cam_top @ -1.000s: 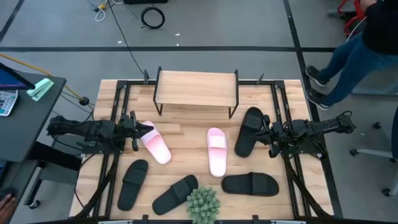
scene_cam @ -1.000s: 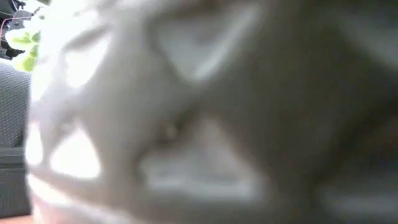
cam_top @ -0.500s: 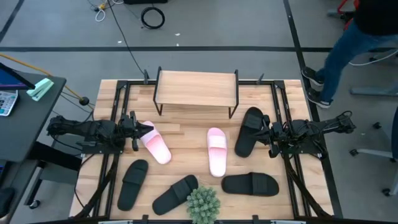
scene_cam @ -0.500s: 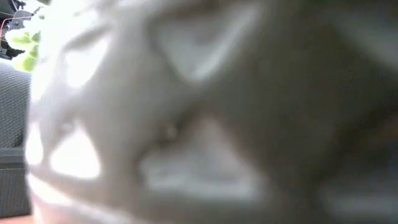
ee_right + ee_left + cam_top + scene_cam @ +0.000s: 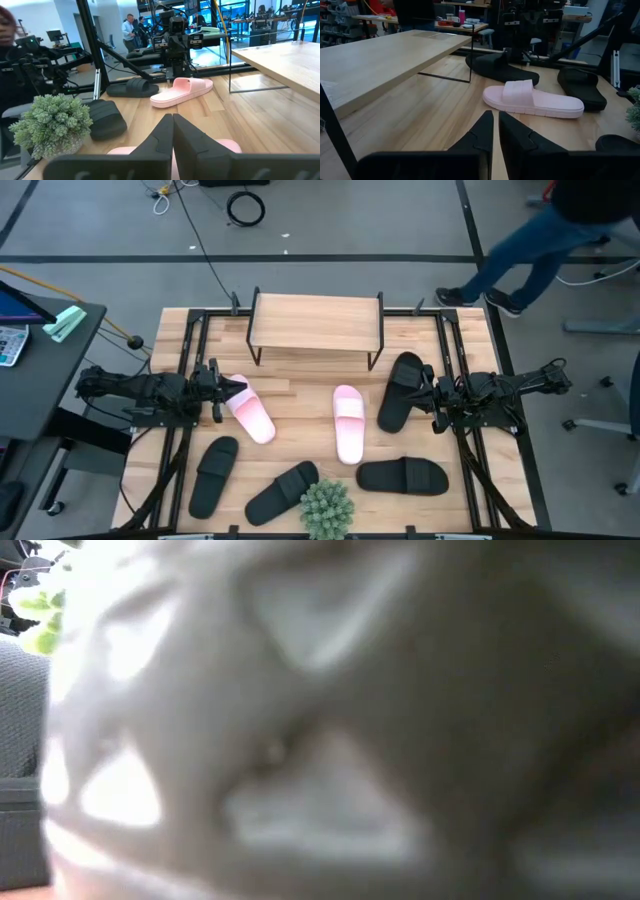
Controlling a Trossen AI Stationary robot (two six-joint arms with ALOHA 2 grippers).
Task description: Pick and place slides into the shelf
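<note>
Both dark arms sit at the table's sides. The left gripper (image 5: 222,392) rests at the left edge, its two dark fingers (image 5: 481,131) pressed almost together and holding nothing. Below its tip lies a pink-to-white slip-on slide (image 5: 250,410), angled across the wooden slatted tabletop (image 5: 300,385).

Over on the right, the right gripper (image 5: 430,395) mirrors it, its fingers (image 5: 161,134) shut tip to tip on nothing. A matte black slide (image 5: 400,390) lies on the table below that gripper's nose.

The small low shelf with its light plank top and thin black wire legs (image 5: 315,320) stands at the far middle of the table, nothing on it or under it. The second pink slide (image 5: 349,423) lies between the two grippers, pointing toward the shelf.

Three more black slides line the near side: one at the left (image 5: 213,475), one tilted in the middle (image 5: 281,492), one lying crosswise on the right (image 5: 402,476). A small green spiky plant (image 5: 326,506) sits between the middle and right ones, touching the middle slide.

The low view is blocked by a pale blur. A person in jeans (image 5: 530,250) strides past on the floor beyond the table's far right corner.
</note>
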